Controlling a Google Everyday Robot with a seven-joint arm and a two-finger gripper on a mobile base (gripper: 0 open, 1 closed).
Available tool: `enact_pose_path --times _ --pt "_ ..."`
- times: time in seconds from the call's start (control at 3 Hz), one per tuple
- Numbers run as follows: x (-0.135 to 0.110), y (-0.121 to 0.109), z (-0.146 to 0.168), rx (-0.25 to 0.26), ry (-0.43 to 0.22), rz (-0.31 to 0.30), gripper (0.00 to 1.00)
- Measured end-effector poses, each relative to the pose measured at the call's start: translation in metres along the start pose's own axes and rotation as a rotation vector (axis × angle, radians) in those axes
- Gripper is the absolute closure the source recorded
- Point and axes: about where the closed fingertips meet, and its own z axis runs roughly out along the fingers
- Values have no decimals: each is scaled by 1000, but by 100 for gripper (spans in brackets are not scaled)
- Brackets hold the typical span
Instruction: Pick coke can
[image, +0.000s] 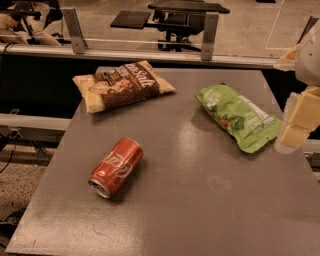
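The coke can (116, 167), red with white script and silver ends, lies on its side on the grey table (200, 210), left of the middle, its open end toward the front left. My gripper (298, 120) shows as pale blocky parts at the right edge of the view, above the table's right side and far to the right of the can. It holds nothing that I can see.
A brown snack bag (122, 84) lies at the back left of the table. A green snack bag (238, 117) lies at the back right, close to my gripper. A glass rail with metal posts (209, 35) runs behind the table.
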Motion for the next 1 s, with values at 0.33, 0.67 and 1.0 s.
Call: enact_pose_path --times 0.33,0.67,1.0 --pt "0 0 0 0 0 0 0" --pt "-14 1 6 -23 -33 -49 0" --pt "-44 4 22 -72 -96 -141 0"
